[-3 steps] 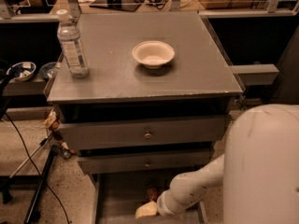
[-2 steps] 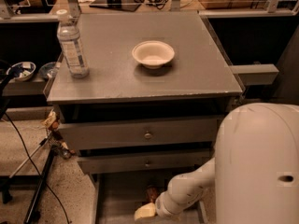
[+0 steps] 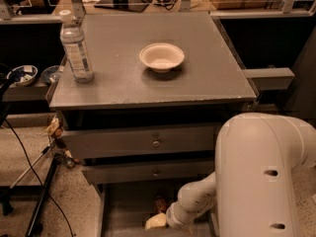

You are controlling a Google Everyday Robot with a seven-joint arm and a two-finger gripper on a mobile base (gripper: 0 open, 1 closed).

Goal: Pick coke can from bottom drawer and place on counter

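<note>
The bottom drawer (image 3: pixel 121 209) is pulled out below the two knobbed drawers. My arm reaches down into it from the right. The gripper (image 3: pixel 156 221) is low inside the drawer near the frame's bottom edge. A small dark reddish thing (image 3: pixel 160 203), seemingly the coke can, stands in the drawer just behind the gripper; whether they touch I cannot tell. The counter (image 3: pixel 197 83) is the flat grey top of the cabinet above.
A clear plastic water bottle (image 3: pixel 76 48) stands at the counter's left edge. A white bowl (image 3: pixel 162 57) sits near its middle. My large white arm link (image 3: pixel 266 177) fills the lower right. Cables and a stand (image 3: pixel 42 201) lie on the floor at left.
The large white arm link has shifted left and fills more of the view. The gripper stays low in the bottom drawer, a little lower than it was.
</note>
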